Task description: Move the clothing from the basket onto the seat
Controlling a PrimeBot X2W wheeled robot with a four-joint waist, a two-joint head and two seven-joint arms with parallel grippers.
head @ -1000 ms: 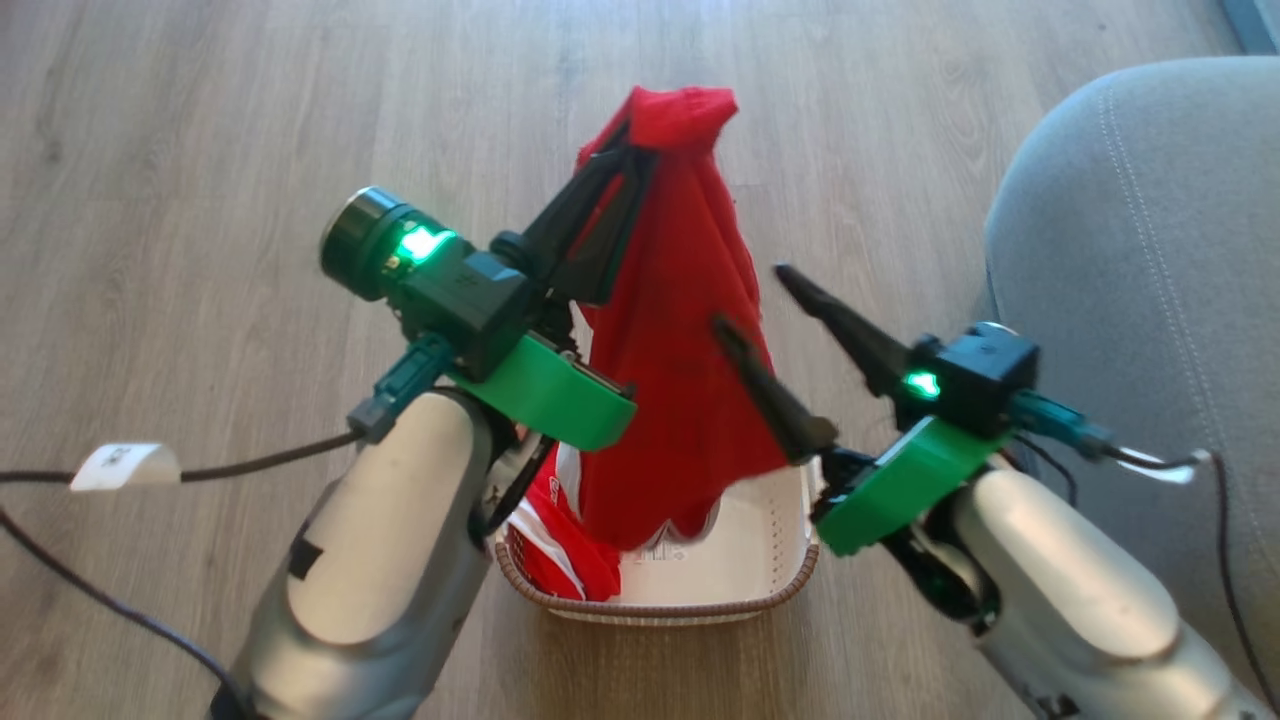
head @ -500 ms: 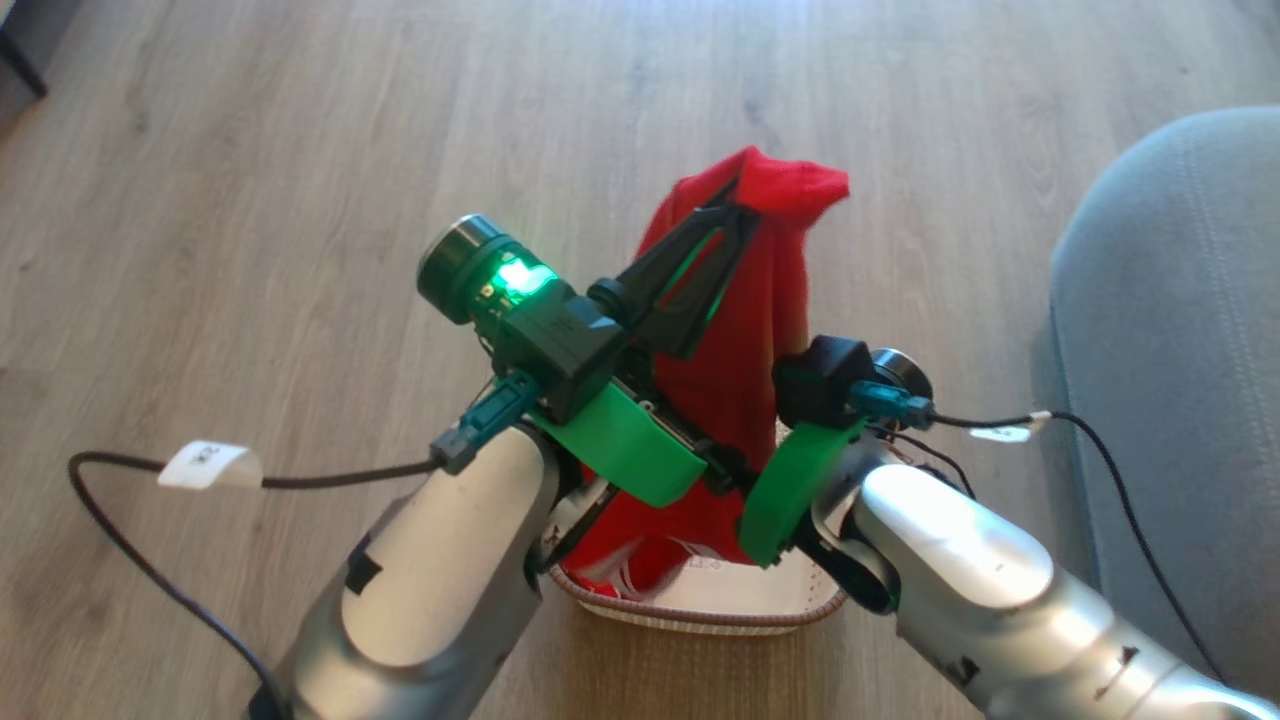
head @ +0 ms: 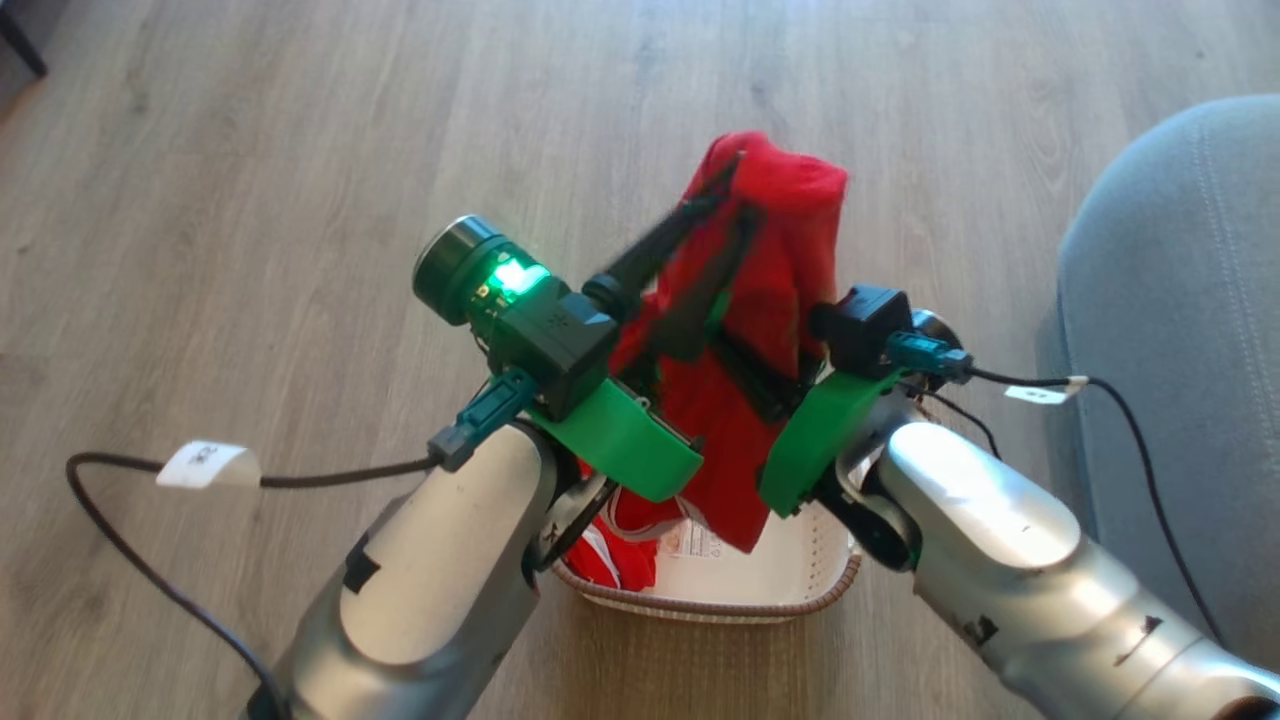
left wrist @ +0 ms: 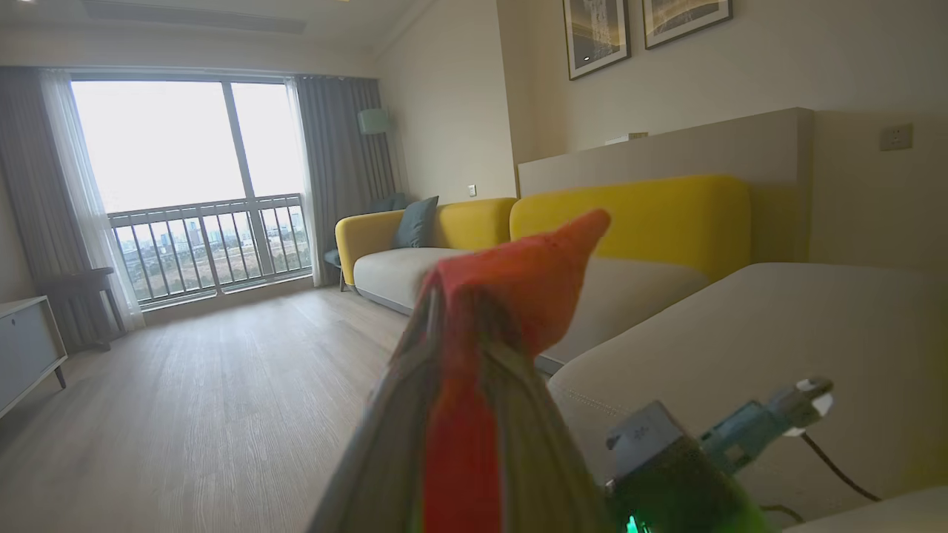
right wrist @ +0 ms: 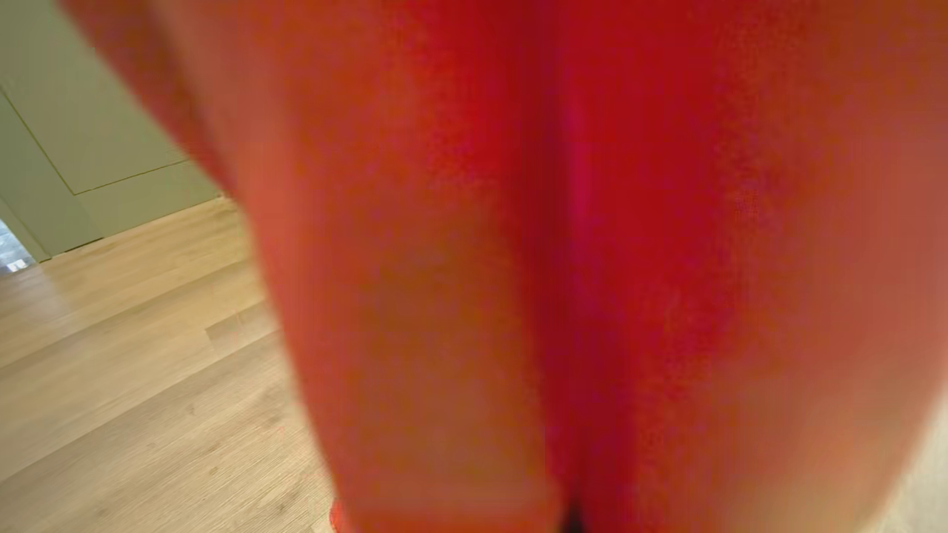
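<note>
Nearest, the cream perforated plastic basket [head: 700, 603] holds 1 red white-striped garment [head: 615, 545]; above it, left gripper [head: 742, 190] and right gripper [head: 735, 360] both clamp a 2nd bright red soft garment [head: 730, 460] — not yet on the grey fabric sofa [head: 1170, 280], right.

flr: pale wood planks [head: 300, 150] | big window [left wrist: 185, 148] w/ balcony rail | grey curtains [left wrist: 333, 163] | 2 framed pics [left wrist: 596, 33]

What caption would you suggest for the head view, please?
The left gripper holds a red garment over the basket while the right gripper clamps its middle, sofa alongside.
</note>
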